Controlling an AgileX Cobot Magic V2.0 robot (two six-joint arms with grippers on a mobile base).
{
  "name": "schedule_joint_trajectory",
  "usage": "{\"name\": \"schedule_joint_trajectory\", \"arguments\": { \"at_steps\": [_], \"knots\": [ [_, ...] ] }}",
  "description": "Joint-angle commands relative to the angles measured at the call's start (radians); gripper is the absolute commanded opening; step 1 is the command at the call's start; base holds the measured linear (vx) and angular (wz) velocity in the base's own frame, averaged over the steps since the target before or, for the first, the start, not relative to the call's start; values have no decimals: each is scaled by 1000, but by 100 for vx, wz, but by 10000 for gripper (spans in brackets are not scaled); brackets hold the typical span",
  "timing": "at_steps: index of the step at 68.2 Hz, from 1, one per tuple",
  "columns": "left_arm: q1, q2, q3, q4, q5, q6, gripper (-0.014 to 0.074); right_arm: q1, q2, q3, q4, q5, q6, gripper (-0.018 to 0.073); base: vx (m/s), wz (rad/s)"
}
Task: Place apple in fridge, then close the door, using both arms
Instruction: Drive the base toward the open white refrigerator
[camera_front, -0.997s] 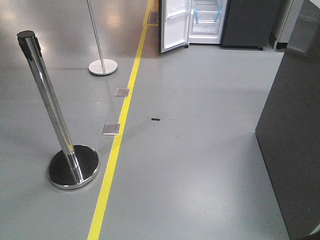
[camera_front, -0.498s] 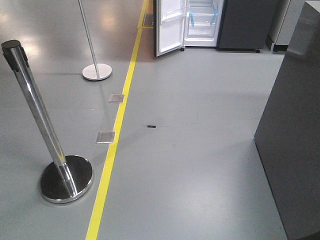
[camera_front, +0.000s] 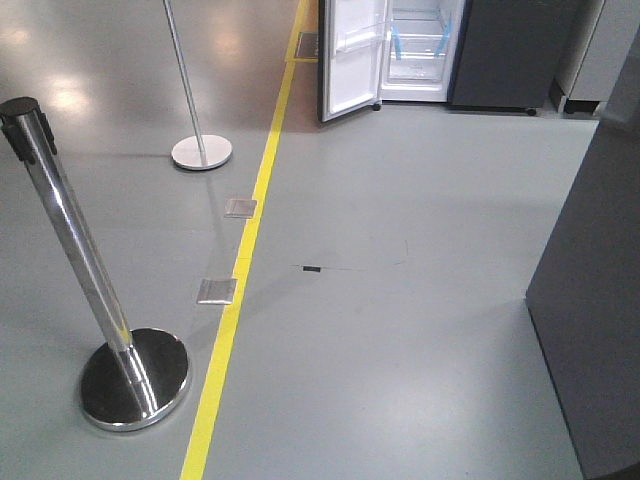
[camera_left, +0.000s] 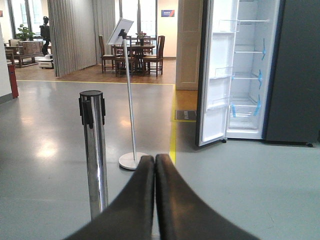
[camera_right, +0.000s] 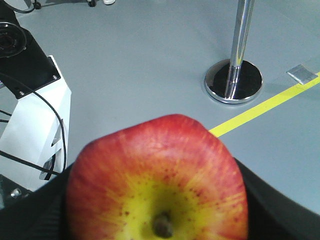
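The apple, red with a yellow centre and a short stem, fills the right wrist view. My right gripper is shut on it, black fingers on both sides. My left gripper is shut and empty, its two black fingers pressed together, pointing across the floor at the fridge. The fridge stands far ahead, white inside with blue tape on the shelves. Its door hangs open to the left, with clear bins. The fridge and the door also show at the top of the front view. No arm shows there.
A chrome stanchion post stands near left on a round base. A thin sign pole has a white base farther back. A yellow floor line runs toward the fridge. A dark grey cabinet stands at right. A white robot part carries black cables.
The front view has shifted: the fridge and door sit slightly further right and lower in frame than half a second ago, and the dark cabinet at right takes up less of the frame.
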Motion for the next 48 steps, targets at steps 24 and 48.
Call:
{"name": "schedule_joint_trajectory", "arguments": {
  "at_steps": [24, 48],
  "knots": [
    [-3, -14, 29, 0, -77, -9, -6, 1, 8, -26, 64, -33, -11, 134, 16, 2],
    [-3, -14, 29, 0, -77, -9, -6, 1, 8, -26, 64, -33, -11, 134, 16, -1]
  ]
}}
